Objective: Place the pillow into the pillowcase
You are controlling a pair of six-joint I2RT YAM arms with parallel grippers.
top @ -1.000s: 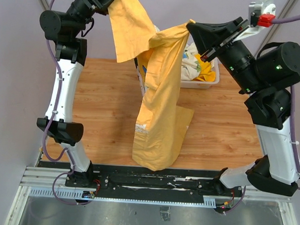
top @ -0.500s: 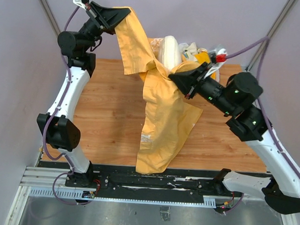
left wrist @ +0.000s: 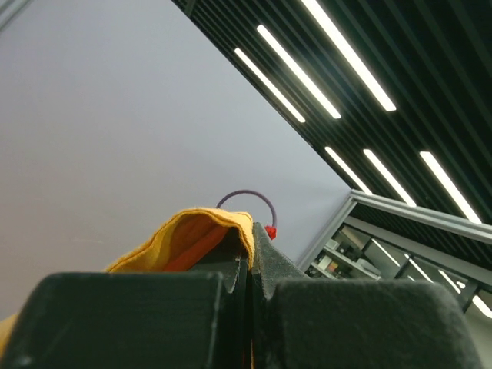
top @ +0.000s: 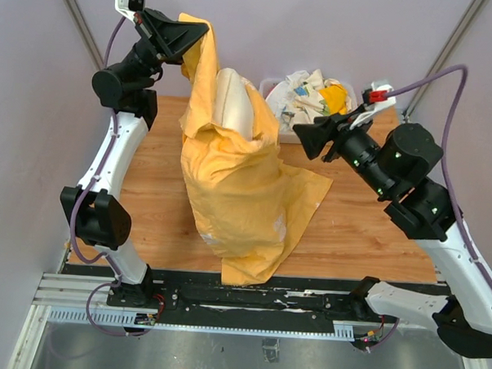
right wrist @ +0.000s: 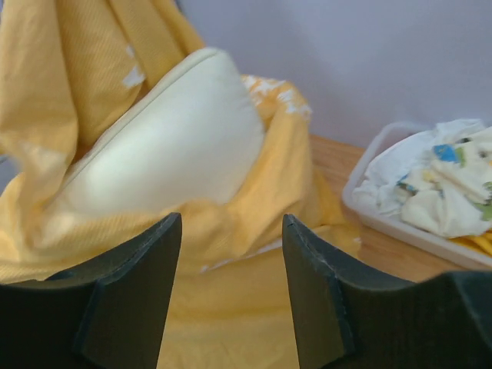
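Cream-white soft pillow point(top: 233, 102) sits mostly inside orange-yellow fabric pillowcase point(top: 237, 192), 1 end out; left gripper point(top: 202, 38) pinches its rim, right gripper point(top: 303, 140) spread empty.

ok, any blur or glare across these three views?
Top external: sharp, evenly lit, no glare on the pillowcase. Left wrist: bright ceiling strips, left pincer a dark, soft foreground. Right wrist: slightly soft overall, pillow pale and low-contrast, right pincer blurred up close.
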